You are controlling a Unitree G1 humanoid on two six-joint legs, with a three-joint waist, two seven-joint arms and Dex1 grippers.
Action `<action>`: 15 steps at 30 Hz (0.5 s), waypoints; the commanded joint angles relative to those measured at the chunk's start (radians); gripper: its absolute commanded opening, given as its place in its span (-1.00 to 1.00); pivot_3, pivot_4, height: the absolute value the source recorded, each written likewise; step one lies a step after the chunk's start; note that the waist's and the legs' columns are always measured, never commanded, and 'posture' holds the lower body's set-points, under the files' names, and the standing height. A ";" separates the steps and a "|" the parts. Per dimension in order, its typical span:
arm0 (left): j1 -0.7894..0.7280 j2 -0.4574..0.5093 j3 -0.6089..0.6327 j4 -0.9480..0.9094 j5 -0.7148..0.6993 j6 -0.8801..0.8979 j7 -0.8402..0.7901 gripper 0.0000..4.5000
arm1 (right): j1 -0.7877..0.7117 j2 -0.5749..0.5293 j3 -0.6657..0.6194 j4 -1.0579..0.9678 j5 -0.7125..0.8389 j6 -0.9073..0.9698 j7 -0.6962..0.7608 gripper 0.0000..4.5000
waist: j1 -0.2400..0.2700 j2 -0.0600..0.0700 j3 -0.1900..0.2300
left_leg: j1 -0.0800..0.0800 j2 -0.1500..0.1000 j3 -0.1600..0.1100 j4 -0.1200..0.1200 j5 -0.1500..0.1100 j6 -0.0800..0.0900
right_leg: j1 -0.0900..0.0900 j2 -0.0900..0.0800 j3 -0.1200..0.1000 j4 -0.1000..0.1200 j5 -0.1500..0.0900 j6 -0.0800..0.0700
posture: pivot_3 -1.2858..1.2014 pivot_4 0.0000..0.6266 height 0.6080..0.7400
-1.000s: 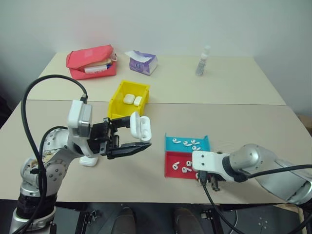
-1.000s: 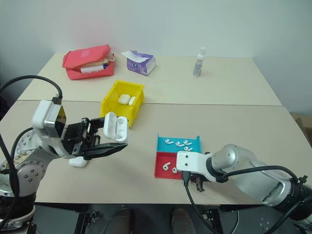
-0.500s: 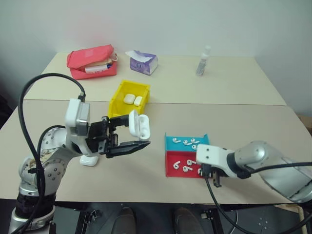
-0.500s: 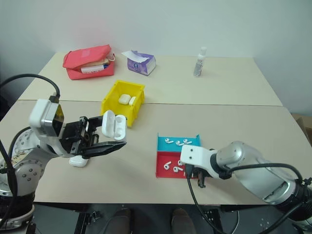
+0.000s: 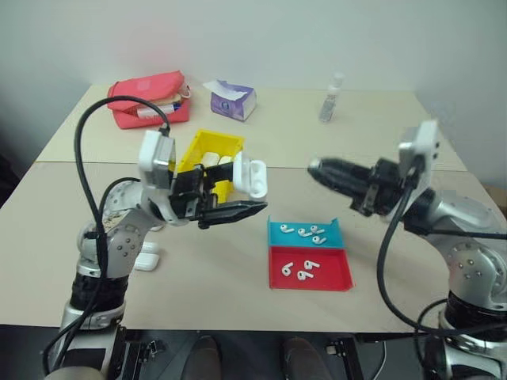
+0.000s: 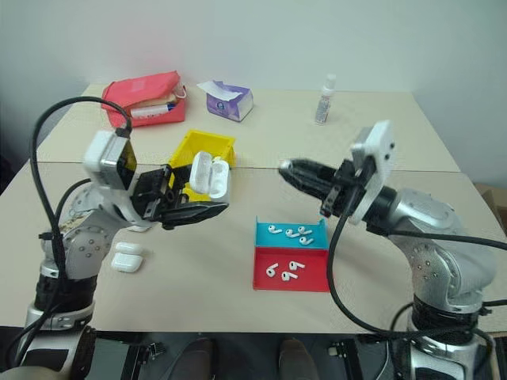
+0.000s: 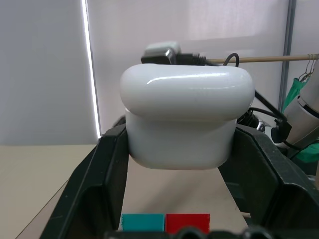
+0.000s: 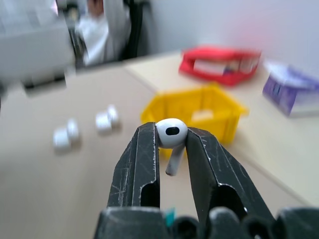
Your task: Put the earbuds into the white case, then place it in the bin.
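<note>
Raised from the red tray (image 5: 329,278), right gripper (image 8: 172,144) jaws pinch an earbud (image 8: 172,141); left gripper (image 7: 179,149) jaws clamp the white case (image 7: 182,119).

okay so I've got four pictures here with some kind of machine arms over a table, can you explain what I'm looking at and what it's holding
This is a humanoid robot with two arms, each ending in a gripper of two black fingers. Two pictures come from cameras on its head, looking down over the table; the other two come from a camera on each wrist, looking along the fingers.

The left gripper is clamped on an open white case. The right gripper pinches one tiny white earbud and points toward the case.

On the table sit a yellow bin with cases inside, a teal tray and a red tray holding loose earbuds, spare cases, a red pouch, a purple tissue pack and a small bottle.
</note>
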 commanded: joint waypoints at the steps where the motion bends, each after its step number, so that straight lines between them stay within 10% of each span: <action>1: -0.023 -0.008 -0.009 0.001 0.009 0.005 -0.012 0.23 | -0.069 0.092 -0.073 -0.013 0.188 -0.008 -0.172 -0.73 | 0.001 0.000 0.000 | 0.000 0.000 0.000 0.000 0.000 0.000 | 0.000 0.000 0.000 0.000 0.000 0.000 | 0.03 -0.52 1.00; 15: -0.057 -0.011 -0.019 0.033 0.033 0.028 -0.023 0.23 | -0.052 0.084 0.155 -0.073 0.203 -0.109 -0.161 -0.73 | 0.003 0.001 0.000 | -0.001 0.000 -0.001 0.000 0.000 0.000 | 0.000 0.000 -0.001 0.000 0.000 0.000 | 0.03 -0.52 1.00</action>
